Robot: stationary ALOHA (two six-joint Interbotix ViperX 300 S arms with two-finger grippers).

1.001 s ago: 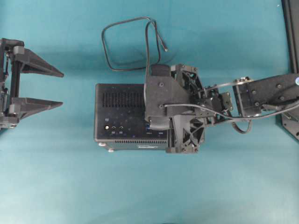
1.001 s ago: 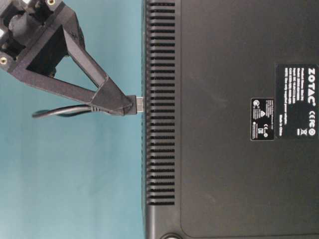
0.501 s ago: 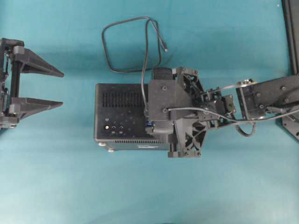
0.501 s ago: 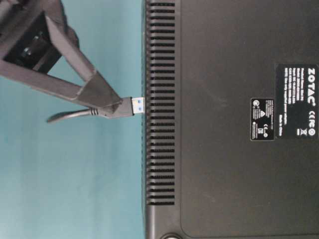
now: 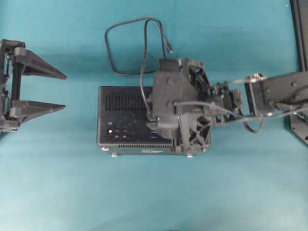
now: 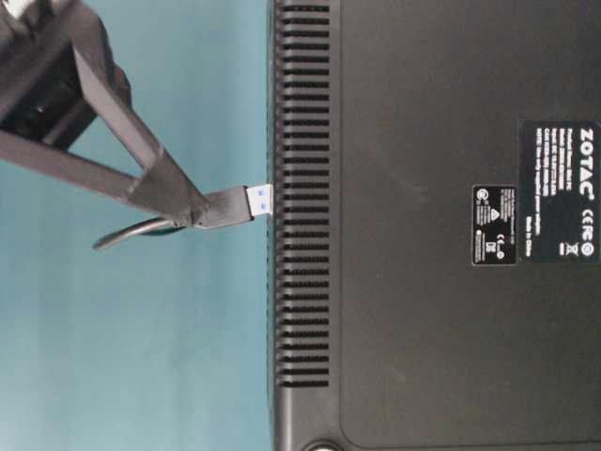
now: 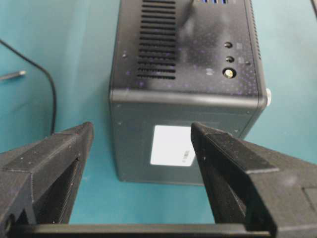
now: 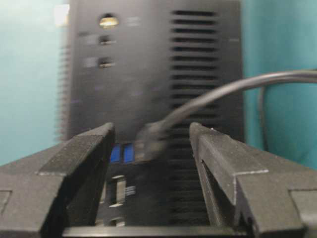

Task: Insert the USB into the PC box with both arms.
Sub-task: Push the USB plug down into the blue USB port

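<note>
The right end effector [image 8: 151,144] appears to have spread, leaving the USB [image 6: 246,201] tilted upward.

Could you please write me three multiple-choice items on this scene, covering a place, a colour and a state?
1. Where does the USB cable's loop lie?
A. On the table beside the PC box
B. On top of the PC box
C. Between the left gripper's fingers

2. What colour shows inside the plug's metal tip?
A. Red
B. Blue
C. Yellow

3. How is the left gripper?
A. Shut on the cable
B. Shut on the box
C. Open, holding nothing

Answers: 1 A, the USB cable loops on the teal table, clear of the PC box. 2 B, the plug shows a blue tongue. 3 C, the left gripper has spread jaws and stands apart from the box.
</note>
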